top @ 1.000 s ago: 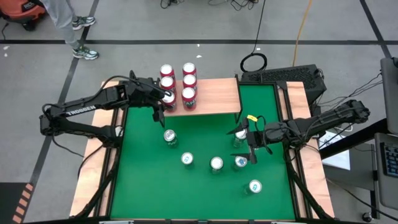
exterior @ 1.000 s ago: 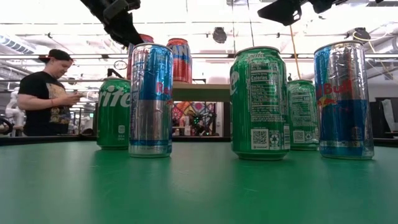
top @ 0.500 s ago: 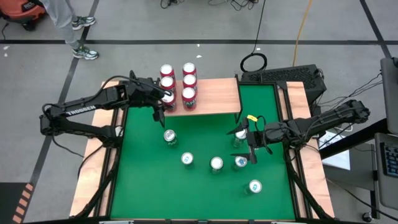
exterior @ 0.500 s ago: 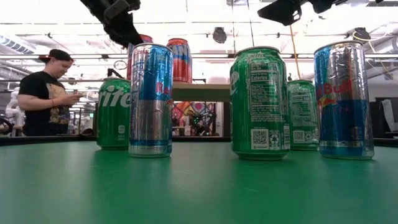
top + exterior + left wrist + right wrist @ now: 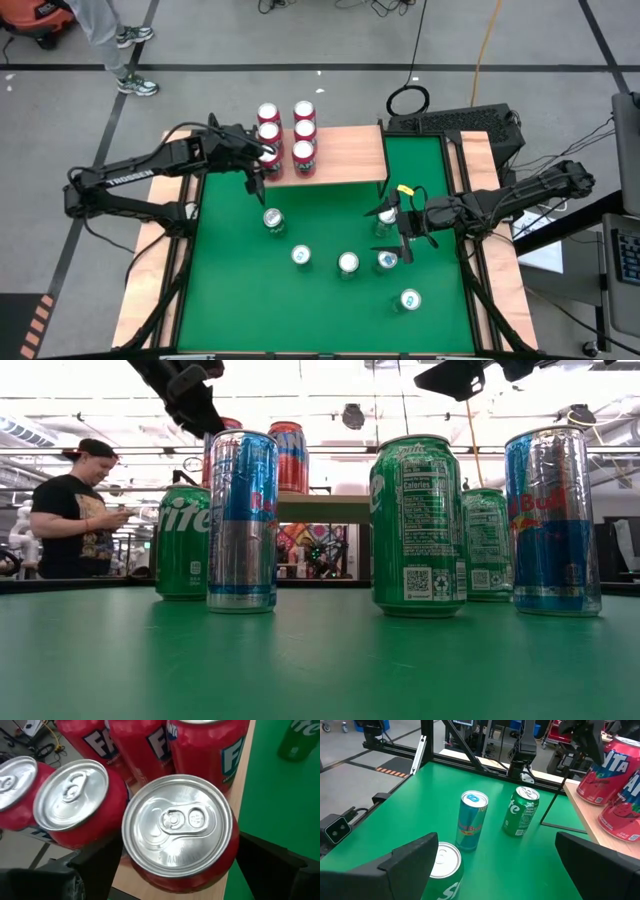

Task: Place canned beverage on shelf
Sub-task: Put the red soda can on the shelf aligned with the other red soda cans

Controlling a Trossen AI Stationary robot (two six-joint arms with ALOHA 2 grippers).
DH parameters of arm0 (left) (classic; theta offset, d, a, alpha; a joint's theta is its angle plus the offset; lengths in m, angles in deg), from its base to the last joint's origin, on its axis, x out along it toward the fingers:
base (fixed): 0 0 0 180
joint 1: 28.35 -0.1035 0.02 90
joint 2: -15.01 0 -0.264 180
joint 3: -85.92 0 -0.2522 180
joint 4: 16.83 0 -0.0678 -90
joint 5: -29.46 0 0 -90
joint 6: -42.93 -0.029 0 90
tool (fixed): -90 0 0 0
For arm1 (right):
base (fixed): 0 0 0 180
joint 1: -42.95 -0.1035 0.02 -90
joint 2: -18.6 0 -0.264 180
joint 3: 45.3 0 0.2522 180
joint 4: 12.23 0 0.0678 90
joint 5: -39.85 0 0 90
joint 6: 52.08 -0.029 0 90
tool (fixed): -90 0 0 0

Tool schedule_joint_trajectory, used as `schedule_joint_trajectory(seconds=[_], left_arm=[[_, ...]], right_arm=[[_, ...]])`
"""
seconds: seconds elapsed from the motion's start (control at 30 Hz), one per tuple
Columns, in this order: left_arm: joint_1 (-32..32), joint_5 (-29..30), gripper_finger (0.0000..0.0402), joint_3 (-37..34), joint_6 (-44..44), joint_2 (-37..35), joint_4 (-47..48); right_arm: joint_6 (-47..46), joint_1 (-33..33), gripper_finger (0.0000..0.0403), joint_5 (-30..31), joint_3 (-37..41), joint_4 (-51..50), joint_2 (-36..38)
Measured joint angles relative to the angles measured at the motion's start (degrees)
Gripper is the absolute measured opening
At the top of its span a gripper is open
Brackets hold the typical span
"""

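My left hand (image 5: 262, 160) sits at the shelf's (image 5: 345, 155) left front corner, fingers (image 5: 97, 865) spread on either side of a red can (image 5: 179, 832) that stands upright on the board; in the left wrist view both fingers look just clear of its sides, so I'm not gripping it. Five more red cans (image 5: 303, 130) stand upright on the left part of the shelf, in two rows running to its back edge. The shelf spans the back left part of the green worktop (image 5: 230, 290); its right half is bare wood.

My right hand (image 5: 403, 232) hovers over the right part of the worktop, fingers wide apart and holding nothing, with a green can (image 5: 442, 870) right below it between the fingers.

Other cans stand upright on the worktop: a green can (image 5: 273, 219) near the shelf's front edge, a blue-and-silver can (image 5: 301, 255) and a green one (image 5: 347, 262) around the middle, one (image 5: 409, 298) toward the front right corner.

A person (image 5: 72, 510) stands in the room behind, seen in the low view.
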Motion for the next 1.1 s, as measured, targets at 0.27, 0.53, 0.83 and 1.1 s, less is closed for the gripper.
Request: schedule_joint_trajectory(seconds=[0.27,0.53,0.83,1.1], left_arm=[[1.31,-0.63,0.0361,0.0,1.68,-3.52,-0.21],[2.55,0.42,0.0361,0.0,5.23,-9.99,1.52],[4.18,2.02,0.0318,-0.02,13.85,-12.42,10.08],[6.69,2.95,0.0231,-3.06,13.92,-9.92,8.72]], right_arm=[[0.08,0.0,0.0396,0.0,0.0,-0.03,0.0],[-0.15,0.0,0.0396,0.0,-0.02,-0.05,0.0],[-0.12,0.0,0.0396,0.0,-0.02,0.06,0.0],[-0.79,0.0,0.0396,0.0,-0.04,0.04,0.0]])
